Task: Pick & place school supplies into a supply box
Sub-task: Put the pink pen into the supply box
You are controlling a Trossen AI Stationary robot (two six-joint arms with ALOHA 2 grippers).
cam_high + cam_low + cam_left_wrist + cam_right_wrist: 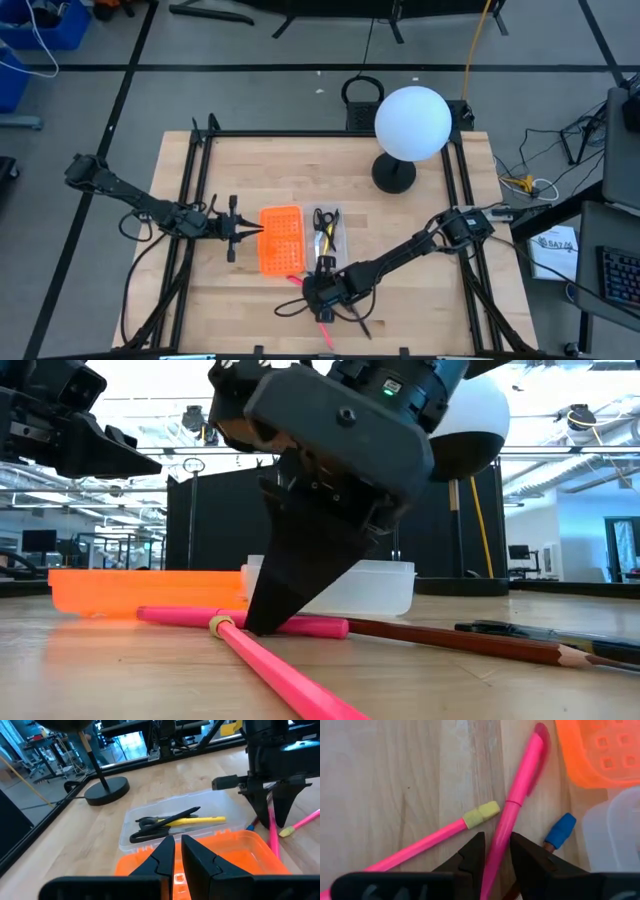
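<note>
Here I see my right gripper point(492, 857) down on the table just beside the supply box point(337, 240), its fingers closing about a pink pen point(517, 795) whose long axis runs toward the orange panel point(281, 240). A pink pencil point(420, 842) crosses close by. My left gripper point(177, 857), fingers nearly together and empty, hovers beside that panel.
</note>
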